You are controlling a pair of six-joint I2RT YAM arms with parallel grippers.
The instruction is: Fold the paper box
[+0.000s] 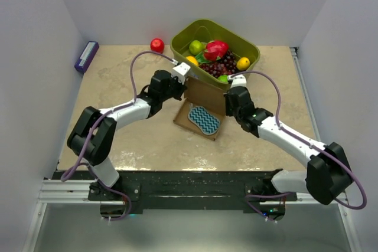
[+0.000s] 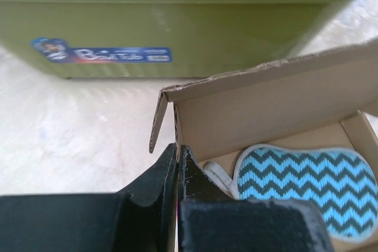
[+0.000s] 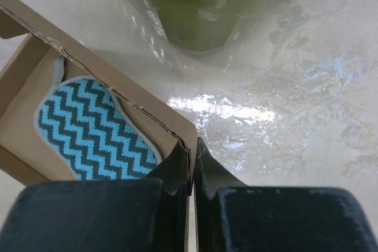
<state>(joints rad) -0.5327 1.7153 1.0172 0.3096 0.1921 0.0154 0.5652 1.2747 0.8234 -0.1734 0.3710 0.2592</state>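
The brown paper box (image 1: 204,95) lies open mid-table with its back panel raised against the green basket (image 1: 183,39). A teal zigzag sponge (image 1: 204,120) lies inside it. My left gripper (image 1: 179,81) is shut on the left edge of the box's raised back panel; the left wrist view shows the panel (image 2: 176,128) pinched between the fingers (image 2: 198,175), with a small flap (image 2: 157,122) sticking out. My right gripper (image 1: 234,101) is shut on the right edge of the box's raised back panel, pinched at its corner in the right wrist view. The sponge also shows there (image 3: 88,131).
The green basket (image 2: 177,28) holds fruit: a pink dragon fruit (image 1: 216,49), grapes, limes, oranges. A red apple (image 1: 157,45) lies left of it. A purple box (image 1: 86,56) lies at the far left table edge. White walls enclose the table.
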